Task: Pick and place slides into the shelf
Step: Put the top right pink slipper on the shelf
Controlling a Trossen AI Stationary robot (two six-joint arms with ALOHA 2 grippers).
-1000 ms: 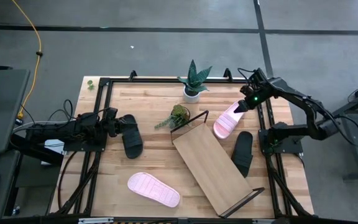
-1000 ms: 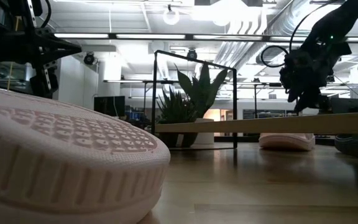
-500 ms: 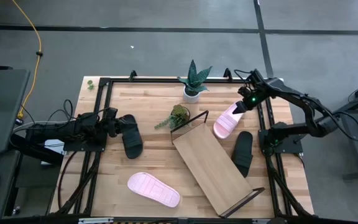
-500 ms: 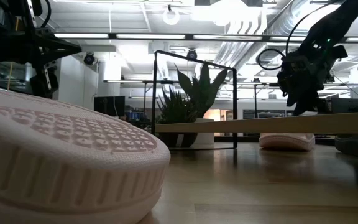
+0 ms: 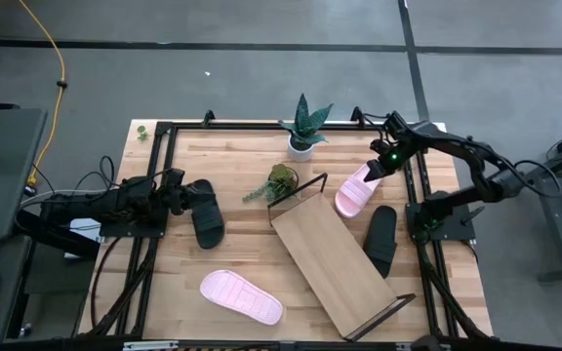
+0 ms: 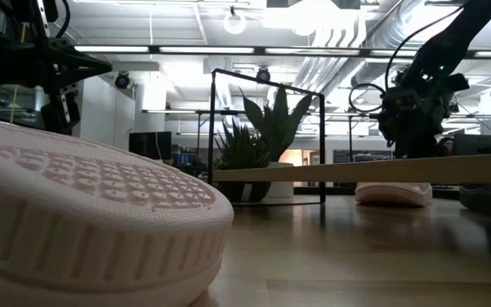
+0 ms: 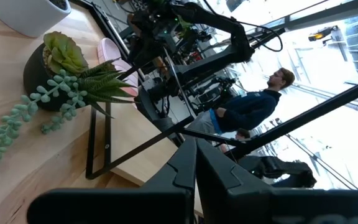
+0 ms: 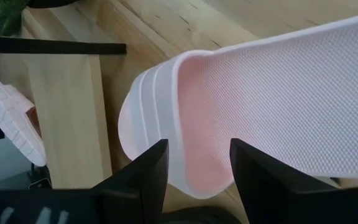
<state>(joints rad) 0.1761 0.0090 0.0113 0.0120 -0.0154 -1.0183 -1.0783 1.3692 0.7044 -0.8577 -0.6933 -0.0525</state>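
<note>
Landmark: the shelf [image 5: 343,264], a long light-wood board with thin black wire frame ends, lying diagonally on the wooden table [image 5: 232,171].

Right gripper [image 5: 382,166] is at the heel end of the light pink wide-strap slide [image 5: 356,188] that lies just beside the shelf's far end, on its right. Fingers [image 8: 142,177] spread along the length of the pink slide [image 8: 278,106]; can't tell if they touch it. Slide looks flat on the table, not lifted.

Black slide [image 5: 381,239] lies close along the shelf's right long edge, nearer than the pink one. Second light pink slide [image 5: 241,296] sits left of the shelf's near end, clear of it. Second black slide [image 5: 205,212] is well left of the shelf, with the left gripper [image 5: 178,191] at its far end, fingers pressed together; contact with the slide unclear.

Small succulent in a dark pot [image 5: 282,181] is just off the shelf's far corner; spiky green plant in a white pot [image 5: 303,127] stands farther back. Shelf board carries no slide.
</note>
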